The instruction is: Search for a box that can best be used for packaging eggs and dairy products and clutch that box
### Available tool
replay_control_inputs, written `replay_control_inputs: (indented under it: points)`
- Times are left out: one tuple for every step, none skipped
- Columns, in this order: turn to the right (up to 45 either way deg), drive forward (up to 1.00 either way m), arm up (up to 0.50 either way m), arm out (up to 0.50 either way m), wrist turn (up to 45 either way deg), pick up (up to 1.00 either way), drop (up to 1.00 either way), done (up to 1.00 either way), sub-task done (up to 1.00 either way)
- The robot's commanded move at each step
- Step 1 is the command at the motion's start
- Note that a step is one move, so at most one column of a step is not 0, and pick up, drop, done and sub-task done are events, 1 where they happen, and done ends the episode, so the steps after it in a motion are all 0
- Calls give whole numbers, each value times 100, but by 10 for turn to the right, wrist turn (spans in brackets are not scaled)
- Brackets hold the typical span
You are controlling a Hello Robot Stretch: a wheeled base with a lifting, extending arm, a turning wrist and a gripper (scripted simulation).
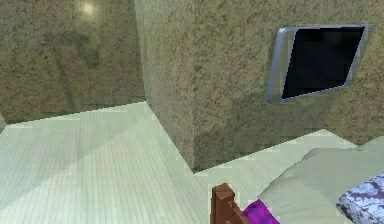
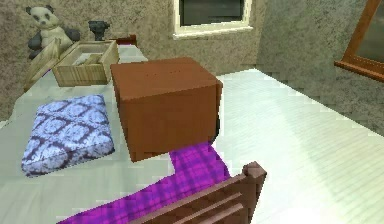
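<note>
— Arm side view: jaws, I cannot tell. The tan box (image 2: 85, 65) lies open on the bed (image 2: 100, 185), beyond the brown box (image 2: 165, 105).
— Light wood, I judge; I'd take one side wall at its rim.

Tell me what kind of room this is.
Most likely a bedroom: a bed with a patterned pillow, a teddy bear at its head, and a TV on the wall.

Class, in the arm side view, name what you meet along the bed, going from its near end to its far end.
Footboard → purple blanket → brown box → open wooden box → teddy bear.
</note>
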Motion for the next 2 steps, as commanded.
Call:
replay_control_inputs:
  points:
    - [0,0,50,0,0,0,0,0,0]
    - [0,0,38,0,0,0,0,0,0]
